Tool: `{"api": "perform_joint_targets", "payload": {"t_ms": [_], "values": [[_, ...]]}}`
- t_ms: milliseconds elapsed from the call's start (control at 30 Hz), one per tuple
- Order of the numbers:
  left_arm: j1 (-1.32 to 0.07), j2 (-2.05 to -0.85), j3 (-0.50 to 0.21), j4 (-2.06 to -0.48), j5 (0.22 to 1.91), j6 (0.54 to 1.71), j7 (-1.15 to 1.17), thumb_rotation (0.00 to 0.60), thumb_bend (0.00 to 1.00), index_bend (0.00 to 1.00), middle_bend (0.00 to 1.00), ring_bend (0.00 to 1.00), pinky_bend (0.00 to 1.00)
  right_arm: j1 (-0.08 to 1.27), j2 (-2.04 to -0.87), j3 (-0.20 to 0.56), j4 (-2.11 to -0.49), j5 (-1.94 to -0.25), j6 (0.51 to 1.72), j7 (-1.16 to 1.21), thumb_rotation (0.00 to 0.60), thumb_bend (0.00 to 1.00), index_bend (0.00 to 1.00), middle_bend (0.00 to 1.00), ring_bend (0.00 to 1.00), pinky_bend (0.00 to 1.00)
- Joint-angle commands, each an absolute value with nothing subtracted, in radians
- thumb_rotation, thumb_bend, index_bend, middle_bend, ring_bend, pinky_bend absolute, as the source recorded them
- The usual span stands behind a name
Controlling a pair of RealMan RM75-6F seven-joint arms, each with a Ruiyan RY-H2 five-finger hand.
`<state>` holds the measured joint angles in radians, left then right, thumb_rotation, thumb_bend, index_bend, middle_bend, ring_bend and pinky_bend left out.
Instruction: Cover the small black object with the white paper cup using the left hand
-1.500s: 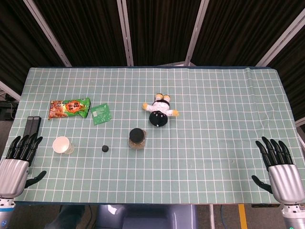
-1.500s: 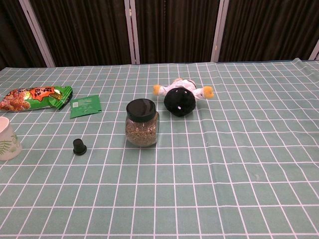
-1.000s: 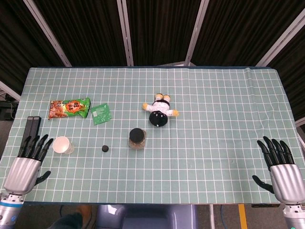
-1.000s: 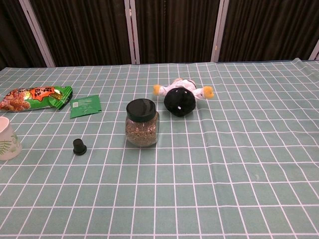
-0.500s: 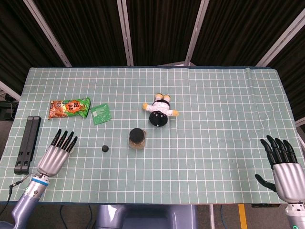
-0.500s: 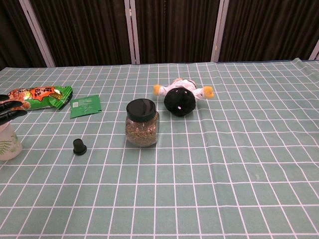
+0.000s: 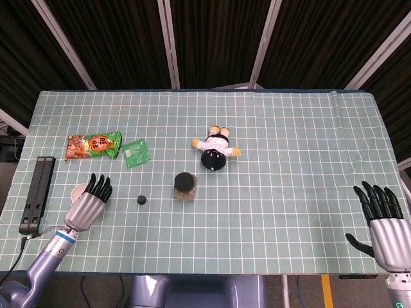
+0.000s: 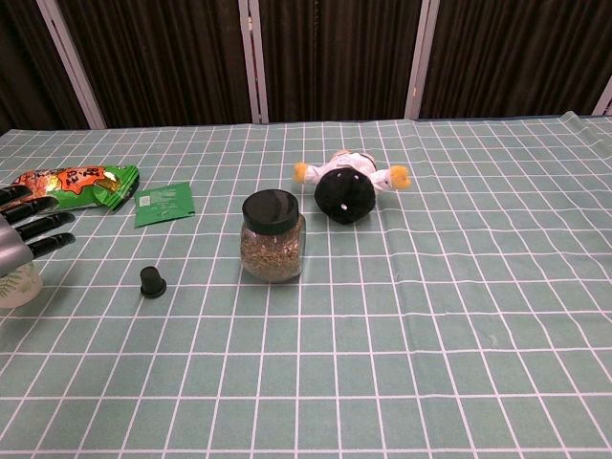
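**Left hand over the cup**

The left hand (image 7: 88, 202), metallic with dark fingers spread, holds nothing above the white paper cup (image 8: 16, 283), mostly hidden. The small black object (image 7: 141, 200), a squat matte knob, sits near on the checked cloth (image 7: 289, 160). The right hand (image 7: 385, 228) is splayed, empty

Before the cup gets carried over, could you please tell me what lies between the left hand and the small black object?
Nothing: in the head view, only bare checked tablecloth separates the left hand from the small black object.
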<state>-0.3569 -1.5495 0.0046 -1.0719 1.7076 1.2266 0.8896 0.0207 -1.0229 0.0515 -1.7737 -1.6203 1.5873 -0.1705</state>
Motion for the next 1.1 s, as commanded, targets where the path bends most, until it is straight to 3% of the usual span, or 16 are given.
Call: {"api": "perform_joint_targets", "payload": {"t_ms": [33,167,500,567,633,733,933,1100], "values": [[-0.36,-1.566,0.009,-1.048,1.703,1.235,0.873,0.6,0.03,0.33,0.27,0.28,0.32,0.021,-1.022,0.053,-1.772,-1.616,1.587,-0.167,0.6,0.0,0.06,0.0,0.0,0.0],[-0.356,-1.564,0.0,-1.049,1.682,1.245,0.863,0.6,0.02,0.44,0.38,0.37,0.4,0.021,-1.022,0.054,-1.77,-1.613,1.586,-0.165,0.6,0.0,0.06,0.0,0.0,0.0],[-0.35,-1.53,-0.07,-1.136,1.59,1.278,0.703,0.6,0.02,0.46,0.38,0.38,0.41,0.022,-1.024,0.053,-1.77,-1.612,1.582,-0.171,0.6,0.0,0.06,0.0,0.0,0.0],[-0.348,-1.513,-0.159,-1.235,1.484,1.283,0.488,0.6,0.02,0.46,0.38,0.38,0.41,0.024,-1.026,0.052,-1.77,-1.61,1.577,-0.175,0.6,0.0,0.06,0.0,0.0,0.0],[-0.361,-1.484,-0.196,-1.282,1.432,1.236,0.298,0.6,0.02,0.46,0.38,0.36,0.41,0.024,-1.028,0.053,-1.77,-1.608,1.577,-0.18,0.6,0.0,0.06,0.0,0.0,0.0],[-0.373,-1.465,-0.216,-1.303,1.402,1.194,0.112,0.6,0.02,0.46,0.37,0.34,0.4,0.024,-1.029,0.054,-1.769,-1.602,1.574,-0.182,0.6,0.0,0.06,0.0,0.0,0.0],[-0.396,-1.493,-0.311,-1.306,1.23,1.004,-0.466,0.6,0.02,0.48,0.38,0.34,0.4,0.03,-1.035,0.058,-1.764,-1.586,1.561,-0.192,0.6,0.0,0.06,0.0,0.0,0.0],[-0.419,-1.524,-0.315,-1.23,1.204,0.912,-0.637,0.6,0.03,0.49,0.38,0.34,0.4,0.032,-1.037,0.062,-1.761,-1.575,1.556,-0.197,0.6,0.0,0.06,0.0,0.0,0.0]]}}
